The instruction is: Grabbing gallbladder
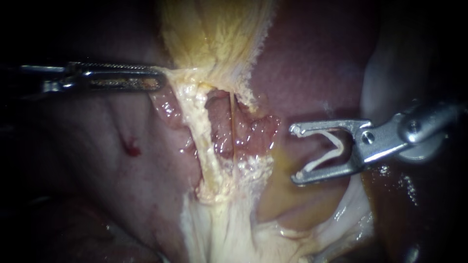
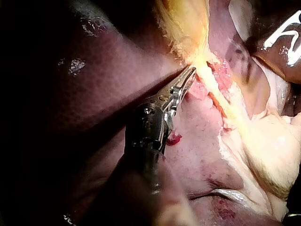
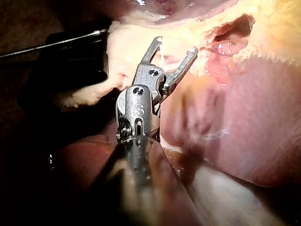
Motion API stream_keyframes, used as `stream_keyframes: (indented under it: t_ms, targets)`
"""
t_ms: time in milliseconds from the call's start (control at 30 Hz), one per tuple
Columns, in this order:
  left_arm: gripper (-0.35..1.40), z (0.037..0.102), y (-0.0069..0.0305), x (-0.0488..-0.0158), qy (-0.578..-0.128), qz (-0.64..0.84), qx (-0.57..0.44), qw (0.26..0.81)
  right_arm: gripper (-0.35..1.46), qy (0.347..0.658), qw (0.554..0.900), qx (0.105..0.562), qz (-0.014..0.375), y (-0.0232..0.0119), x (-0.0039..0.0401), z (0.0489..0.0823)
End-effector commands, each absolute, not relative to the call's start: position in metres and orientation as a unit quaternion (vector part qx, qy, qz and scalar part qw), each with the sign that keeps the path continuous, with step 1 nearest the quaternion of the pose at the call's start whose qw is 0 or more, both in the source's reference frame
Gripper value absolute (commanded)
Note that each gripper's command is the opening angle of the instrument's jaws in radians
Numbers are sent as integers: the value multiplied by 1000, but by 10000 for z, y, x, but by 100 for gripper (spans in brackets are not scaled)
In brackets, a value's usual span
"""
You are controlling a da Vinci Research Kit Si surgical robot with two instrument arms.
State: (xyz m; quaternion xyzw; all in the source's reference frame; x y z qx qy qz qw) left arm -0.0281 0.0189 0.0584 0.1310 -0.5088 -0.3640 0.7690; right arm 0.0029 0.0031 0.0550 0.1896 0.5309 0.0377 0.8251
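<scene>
Gallbladder (image 1: 214, 34) lies at the top of the endoscope view, yellow and ragged at its margin, narrowing downward into pale tubes (image 1: 204, 141) that run over the liver (image 1: 312, 58). Left instrument (image 1: 159, 77) comes in level from the left. Its jaws stand narrow, almost together, and pinch the gallbladder's lower edge just where it narrows. We read this as a hold because the edge tents to a point at the tip. The left wrist view agrees: jaws together, tip in yellow tissue. The bite looks thin, with only the very tip engaged. Right instrument (image 1: 295, 154) hangs apart from the tissue on the right, jaws wide, with a white clip (image 1: 325, 152) seated between them; it touches nothing. Our judgement: the grab is made but shallow. To do it well we would want more tissue between the jaws, taken on the gallbladder's wall rather than its ragged margin, and well clear of the tubes. Any pull should go gently up and to the left, away from the tubes, so that they stretch out without tearing. We would watch the tented edge for thinning or slipping. A small red spot (image 1: 131, 148) shows on the liver below the left instrument; best avoided.
</scene>
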Motion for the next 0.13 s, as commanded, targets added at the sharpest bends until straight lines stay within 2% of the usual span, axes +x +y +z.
stream_keyframes:
  t_ms: [33,133]
  targets:
    - [-35,584,189,-280,-509,-364,130,769,46,531,825,190,38,31,29,550]
    - [-35,584,189,-280,-508,-365,130,769,46,531,825,190,38,31,29,550]
